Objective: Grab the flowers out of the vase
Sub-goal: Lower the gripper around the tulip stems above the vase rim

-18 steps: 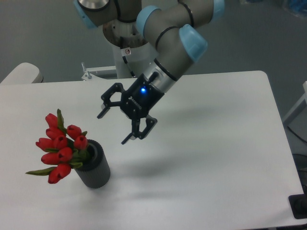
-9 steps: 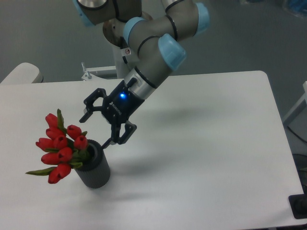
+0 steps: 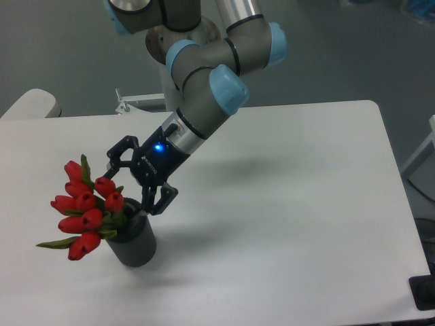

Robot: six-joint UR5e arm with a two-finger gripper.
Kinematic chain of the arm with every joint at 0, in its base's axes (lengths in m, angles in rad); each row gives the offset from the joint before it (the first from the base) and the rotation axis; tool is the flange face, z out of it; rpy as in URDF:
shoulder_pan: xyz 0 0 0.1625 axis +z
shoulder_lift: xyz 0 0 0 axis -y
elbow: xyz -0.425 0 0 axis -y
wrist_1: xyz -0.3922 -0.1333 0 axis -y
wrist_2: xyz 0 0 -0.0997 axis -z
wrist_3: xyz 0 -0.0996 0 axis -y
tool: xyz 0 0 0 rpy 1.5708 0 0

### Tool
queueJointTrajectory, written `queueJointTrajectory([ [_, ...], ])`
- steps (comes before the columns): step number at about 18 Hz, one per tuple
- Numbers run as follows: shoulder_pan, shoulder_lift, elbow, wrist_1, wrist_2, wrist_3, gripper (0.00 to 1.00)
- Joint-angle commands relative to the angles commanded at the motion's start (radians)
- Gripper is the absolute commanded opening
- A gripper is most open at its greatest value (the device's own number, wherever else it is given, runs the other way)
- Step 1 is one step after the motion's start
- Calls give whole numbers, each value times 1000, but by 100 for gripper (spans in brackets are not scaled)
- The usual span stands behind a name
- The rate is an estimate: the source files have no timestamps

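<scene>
The flowers (image 3: 83, 209), a bunch of red tulip buds with green leaves, lean out to the left of the vase (image 3: 136, 241), a short dark grey cylinder near the table's front left. My gripper (image 3: 126, 188) is open, just above and right of the vase's mouth. One finger (image 3: 112, 163) is above the top buds, the other (image 3: 151, 204) is at the vase's right rim. Nothing is held between them, and I cannot tell whether a finger touches the buds.
The white table (image 3: 292, 204) extends to the right and front. The arm's base (image 3: 180, 75) stands behind the table's back edge. A pale rounded object (image 3: 30, 103) sits at the far left, and a dark object (image 3: 423, 292) at the front right corner.
The gripper has travelled left and down from mid-table toward the vase, staying open. The flowers and vase have not moved.
</scene>
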Motion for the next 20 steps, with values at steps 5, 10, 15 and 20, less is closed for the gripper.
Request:
queueJointTrajectory([
  [5,-25,-17,3,17,0,-2,100],
  [10,-37,-37,21,18,6,-3,95],
  [15,-44,-41,26,18,6,-5,92],
  [20,-46,-45,29,18,6,-6,62],
])
